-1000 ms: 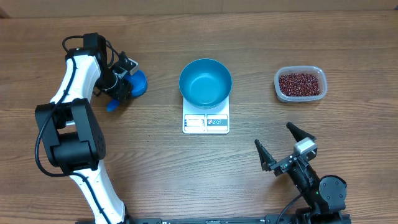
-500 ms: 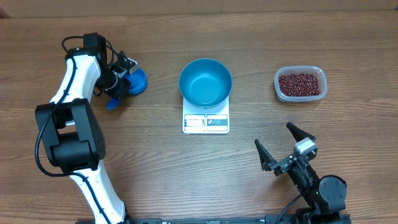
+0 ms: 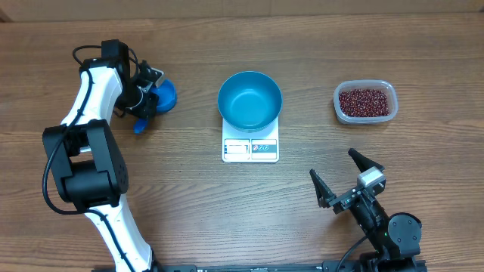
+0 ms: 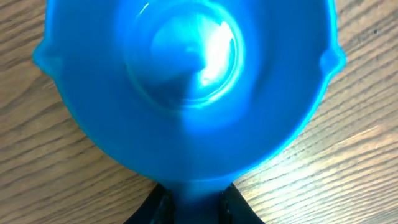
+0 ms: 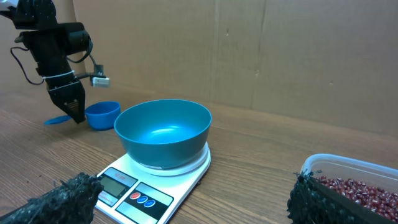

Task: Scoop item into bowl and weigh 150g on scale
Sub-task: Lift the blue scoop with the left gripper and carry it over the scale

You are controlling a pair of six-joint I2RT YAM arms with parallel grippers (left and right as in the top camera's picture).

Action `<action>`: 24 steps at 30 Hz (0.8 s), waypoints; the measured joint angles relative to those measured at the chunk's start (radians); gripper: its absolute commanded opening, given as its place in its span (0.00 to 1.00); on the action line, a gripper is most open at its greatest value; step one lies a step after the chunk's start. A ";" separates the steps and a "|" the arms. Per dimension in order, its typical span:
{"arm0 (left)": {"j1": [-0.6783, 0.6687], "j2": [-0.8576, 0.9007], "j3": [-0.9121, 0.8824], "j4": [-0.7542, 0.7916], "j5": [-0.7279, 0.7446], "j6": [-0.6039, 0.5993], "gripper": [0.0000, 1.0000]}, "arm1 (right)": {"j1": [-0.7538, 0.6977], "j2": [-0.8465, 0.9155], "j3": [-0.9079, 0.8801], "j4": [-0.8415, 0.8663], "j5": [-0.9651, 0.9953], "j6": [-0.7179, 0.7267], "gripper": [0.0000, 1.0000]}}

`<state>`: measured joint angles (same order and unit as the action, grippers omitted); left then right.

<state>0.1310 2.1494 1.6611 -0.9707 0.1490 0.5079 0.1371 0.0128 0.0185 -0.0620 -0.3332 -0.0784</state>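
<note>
While the left jaws are closed on the handle of the small blue scoop (image 4: 186,93), with one dark finger (image 4: 163,208) pressed on each side of it, the glossy round cup of the scoop fills the view just ahead of them, above the wood of the counter (image 3: 189,219). Away from these jaws toward the middle of the counter, across a strip of bare wood, the bowl (image 3: 249,100) sits on the scale (image 3: 250,149). It is round, deep and bright blue, wider than the flat white scale, and it covers the scale's back part. Only the front edge, with the display and blue marks, shows.

The right jaws are spread wide and hold nothing. Ahead of them, after a broad stretch of open counter, stand the same scale and bowl. Ahead on their right side is a clear rectangular tub (image 3: 336,102), well apart from the bowl. It holds the beans (image 3: 366,102), many small dark red-brown oval grains in a loose heap.

Beyond the scoop, bowl and tub the counter ends near a cardboard wall (image 5: 249,50).
</note>
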 measured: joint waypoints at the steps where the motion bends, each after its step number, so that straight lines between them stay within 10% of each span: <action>1: 0.000 0.000 0.000 0.000 0.004 -0.013 0.04 | 0.000 0.000 0.000 0.000 0.000 0.000 1.00; 12: -0.039 -0.002 0.195 -0.172 0.235 -0.382 0.04 | 0.000 0.000 0.000 0.000 0.000 0.000 1.00; 24: -0.397 -0.351 0.403 -0.256 0.285 -1.051 0.04 | 0.000 0.000 0.000 0.001 0.000 0.000 1.00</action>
<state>-0.2657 1.7985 2.0644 -1.2270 0.4343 -0.5426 0.1371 0.0128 0.0185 -0.0612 -0.3332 -0.0784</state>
